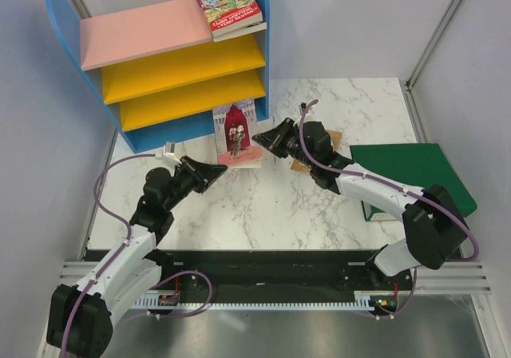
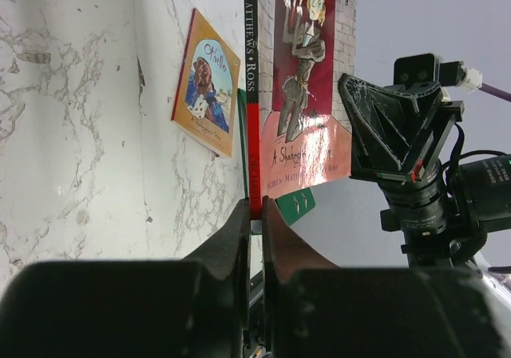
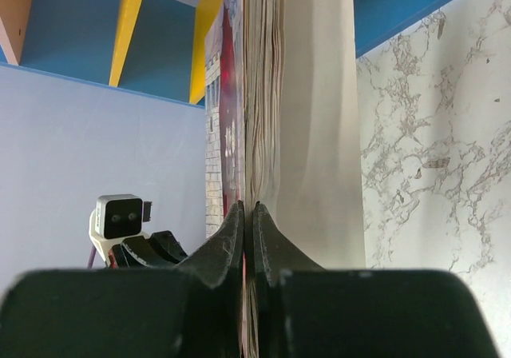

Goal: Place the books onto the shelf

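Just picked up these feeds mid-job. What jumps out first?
Both arms meet on one pink-red book right in front of the shelf: the left gripper is clamped on its spine end, and the right gripper on its page edge. Next comes the red Treehouse book, lying at the right end of the shelf's top board, and a large green binder at the far right.

Open white marble table lies between the two arms, but the pink-red paperback stands before the blue-sided tiered shelf, and a red paperback fills the right end of its pink board.
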`<action>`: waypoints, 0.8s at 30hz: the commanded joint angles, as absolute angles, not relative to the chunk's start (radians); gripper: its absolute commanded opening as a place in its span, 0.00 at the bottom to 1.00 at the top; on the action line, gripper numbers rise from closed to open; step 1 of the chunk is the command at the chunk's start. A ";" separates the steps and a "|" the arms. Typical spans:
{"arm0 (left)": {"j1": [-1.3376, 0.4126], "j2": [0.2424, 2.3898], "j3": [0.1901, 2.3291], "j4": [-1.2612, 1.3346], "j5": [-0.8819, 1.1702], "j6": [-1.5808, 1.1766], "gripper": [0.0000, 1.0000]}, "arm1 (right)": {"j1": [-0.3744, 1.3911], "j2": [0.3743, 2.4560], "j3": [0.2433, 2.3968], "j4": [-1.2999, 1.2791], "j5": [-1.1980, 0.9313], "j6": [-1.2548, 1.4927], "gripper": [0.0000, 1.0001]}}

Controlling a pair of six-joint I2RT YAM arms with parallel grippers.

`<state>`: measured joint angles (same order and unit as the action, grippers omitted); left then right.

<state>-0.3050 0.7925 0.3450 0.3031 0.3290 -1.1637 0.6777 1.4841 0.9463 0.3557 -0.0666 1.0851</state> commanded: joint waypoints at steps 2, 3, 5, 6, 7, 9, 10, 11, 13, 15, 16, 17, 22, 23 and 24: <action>-0.310 0.805 0.350 0.370 0.295 -1.178 0.03 | 0.675 1.471 0.945 0.428 -0.077 1.094 0.01; -0.310 0.805 0.354 0.368 0.293 -1.175 0.02 | 0.673 1.470 0.943 0.423 -0.077 1.094 0.01; -0.310 0.804 0.360 0.362 0.290 -1.172 0.02 | 0.673 1.466 0.934 0.428 -0.078 1.092 0.01; -0.310 0.801 0.367 0.361 0.287 -1.166 0.02 | 0.672 1.463 0.931 0.429 -0.078 1.094 0.01; -0.311 0.801 0.371 0.357 0.284 -1.164 0.02 | 0.673 1.462 0.925 0.433 -0.081 1.094 0.02; -0.311 0.799 0.377 0.353 0.285 -1.158 0.02 | 0.672 1.463 0.919 0.437 -0.086 1.097 0.02; -0.310 0.804 0.379 0.353 0.287 -1.157 0.05 | 0.672 1.463 0.913 0.443 -0.087 1.098 0.02; -0.310 0.805 0.383 0.345 0.288 -1.158 0.21 | 0.672 1.463 0.908 0.449 -0.097 1.100 0.01; -0.310 0.813 0.388 0.337 0.285 -1.160 0.36 | 0.672 1.463 0.900 0.462 -0.100 1.104 0.01; -0.310 0.825 0.396 0.337 0.290 -1.158 0.44 | 0.672 1.462 0.896 0.469 -0.107 1.109 0.01; -0.310 0.837 0.399 0.337 0.291 -1.157 0.45 | 0.672 1.465 0.894 0.474 -0.107 1.111 0.01; -0.310 0.842 0.406 0.337 0.293 -1.155 0.45 | 0.672 1.463 0.894 0.474 -0.107 1.112 0.01; -0.311 0.879 0.425 0.364 0.295 -1.154 0.38 | 0.672 1.468 0.894 0.482 -0.118 1.115 0.01; -0.311 0.885 0.426 0.371 0.296 -1.154 0.36 | 0.672 1.470 0.894 0.483 -0.121 1.114 0.01; -0.310 0.891 0.429 0.376 0.296 -1.154 0.32 | 0.672 1.471 0.894 0.486 -0.123 1.117 0.01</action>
